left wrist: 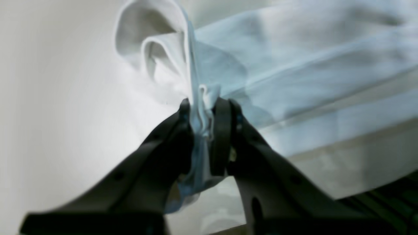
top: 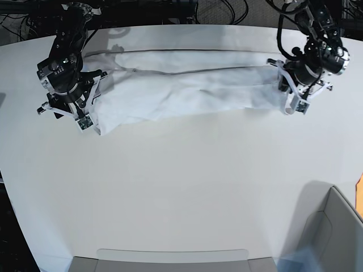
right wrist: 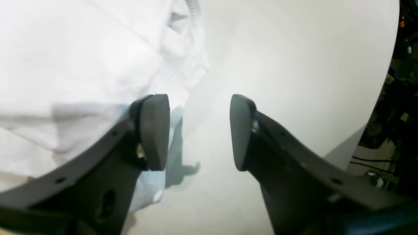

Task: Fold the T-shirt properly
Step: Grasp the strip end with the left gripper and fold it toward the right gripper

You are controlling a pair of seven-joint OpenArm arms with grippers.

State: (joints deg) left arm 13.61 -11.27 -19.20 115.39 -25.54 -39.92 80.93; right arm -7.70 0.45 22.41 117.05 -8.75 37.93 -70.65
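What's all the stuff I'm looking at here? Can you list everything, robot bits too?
T-shirt: one, white, stretched in a long band across the table's far side between the two arms.
Table: one, white, smooth, under everything.
Box: one, grey, open, at the near corner on the base view's right.
Cables: several, black, behind the table.
Left claw: one, black, pinching a bunch of shirt fabric.
Right claw: one, black, jaws apart beside the shirt's edge, nothing between them.

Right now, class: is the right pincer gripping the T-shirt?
No: the right pincer stands open, nothing between its tips, with the T-shirt beside it.
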